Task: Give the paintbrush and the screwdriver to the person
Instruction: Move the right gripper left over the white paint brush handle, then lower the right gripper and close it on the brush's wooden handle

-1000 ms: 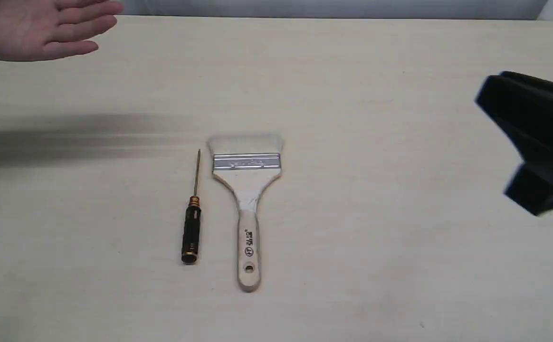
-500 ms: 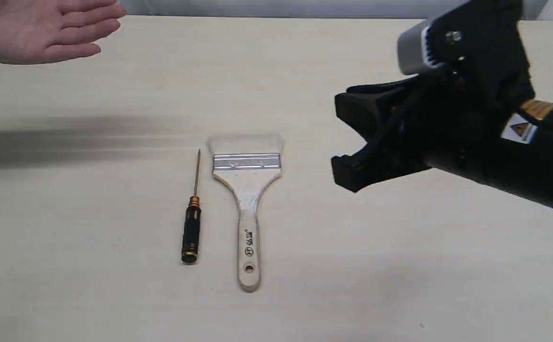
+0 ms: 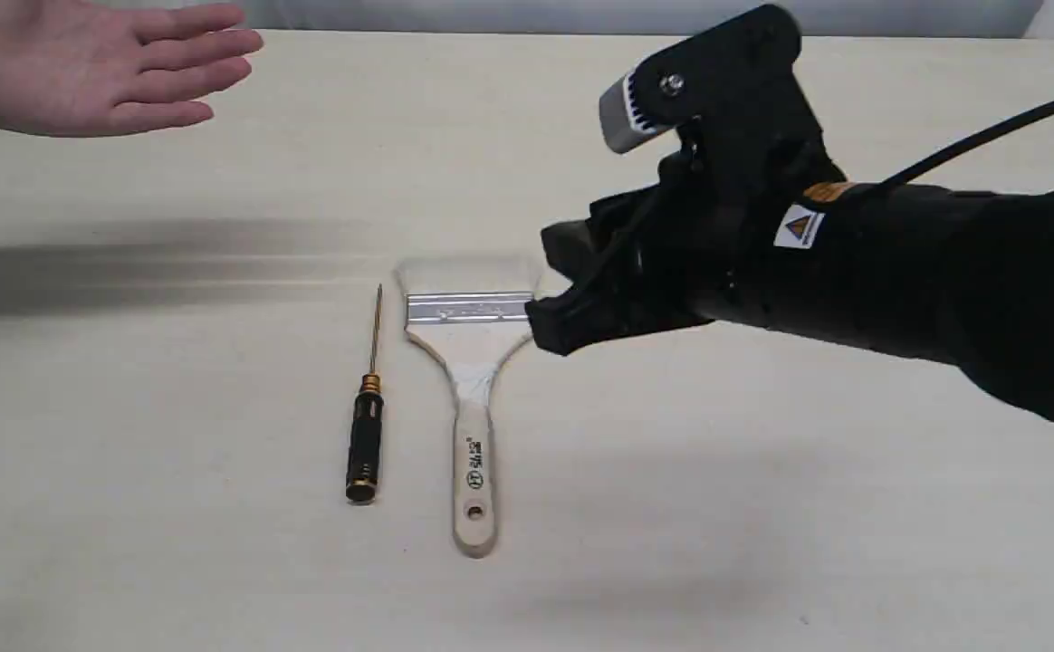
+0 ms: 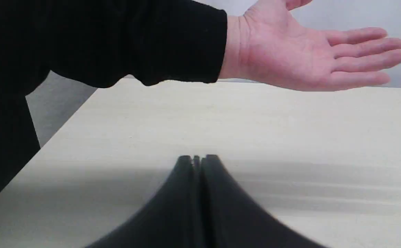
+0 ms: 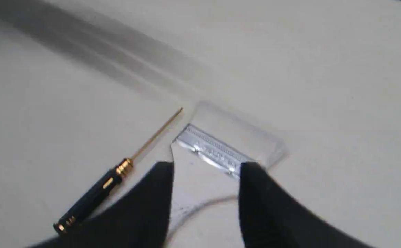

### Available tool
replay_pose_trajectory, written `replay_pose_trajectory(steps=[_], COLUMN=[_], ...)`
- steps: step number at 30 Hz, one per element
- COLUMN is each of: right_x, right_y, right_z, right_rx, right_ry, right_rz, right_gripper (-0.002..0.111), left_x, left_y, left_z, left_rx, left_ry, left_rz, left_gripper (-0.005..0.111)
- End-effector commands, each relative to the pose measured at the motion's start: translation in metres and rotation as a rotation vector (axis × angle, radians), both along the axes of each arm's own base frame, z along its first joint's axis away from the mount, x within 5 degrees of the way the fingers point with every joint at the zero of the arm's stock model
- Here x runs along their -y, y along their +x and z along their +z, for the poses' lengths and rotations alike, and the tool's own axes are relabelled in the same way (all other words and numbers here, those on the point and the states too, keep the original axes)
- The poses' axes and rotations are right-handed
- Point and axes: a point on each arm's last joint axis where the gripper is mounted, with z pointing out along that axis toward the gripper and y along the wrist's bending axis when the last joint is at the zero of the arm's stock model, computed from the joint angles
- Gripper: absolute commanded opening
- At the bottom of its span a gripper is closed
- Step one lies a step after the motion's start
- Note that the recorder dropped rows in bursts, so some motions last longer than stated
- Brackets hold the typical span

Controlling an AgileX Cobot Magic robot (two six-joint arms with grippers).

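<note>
The paintbrush (image 3: pixel 473 380) lies flat mid-table, pale bristles pointing to the far side, wooden handle toward the near edge. Just left of it lies the screwdriver (image 3: pixel 366 426), its thin gold shaft pointing the same way. My right gripper (image 3: pixel 556 288) hovers open at the brush's right side, level with the silver ferrule; in its wrist view the gripper (image 5: pixel 205 168) has the brush (image 5: pixel 217 151) between its open fingers and the screwdriver (image 5: pixel 111 179) beside it. The person's hand (image 3: pixel 92 63) is held open, palm up, at the far left. My left gripper (image 4: pixel 197 159) is shut and empty below the hand (image 4: pixel 310 58).
The pale wooden table (image 3: pixel 762 507) carries only the two tools. A broad grey shadow band (image 3: pixel 129 263) crosses its left half. The person's black sleeve (image 4: pixel 100 41) fills part of the left wrist view. The right arm's black body (image 3: pixel 898 272) stretches in from the right edge.
My right arm has swept in from the right edge to the brush's ferrule, staying open. The person's hand has shifted slightly right. Brush and screwdriver have not moved.
</note>
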Motion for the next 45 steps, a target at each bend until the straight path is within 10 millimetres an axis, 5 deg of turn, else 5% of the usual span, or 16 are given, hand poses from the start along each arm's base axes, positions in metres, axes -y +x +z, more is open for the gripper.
replay_pose_trajectory(steps=[1,19,32,38,45], right_x=[-0.003,-0.013,-0.059,-0.067,-0.070], right_y=[0.002,0.009,0.022,0.026,0.028], right_z=[-0.014,-0.073,-0.066,-0.089,-0.092], right_rx=[-0.033,-0.262,-0.329,-0.452,-0.504], right_ry=[-0.078,-0.204,-0.199,-0.246,-0.234], right_rz=[0.046,0.047,0.134,0.121,0.088], right_gripper=[0.049,0.051,0.040,0.048,0.046], left_x=[0.001,0.001,0.001,0.001,0.001], left_y=[0.000,0.000,0.000,0.000,0.000], left_z=[0.000,0.001,0.000,0.000,0.000], left_rx=[0.011,0.014,0.012,0.012,0.012], left_ry=[-0.004,-0.001,-0.004,-0.004,-0.004], left_rz=[-0.009,-0.009,-0.009,-0.009,-0.009], left_gripper=[0.000,0.000,0.000,0.000,0.000])
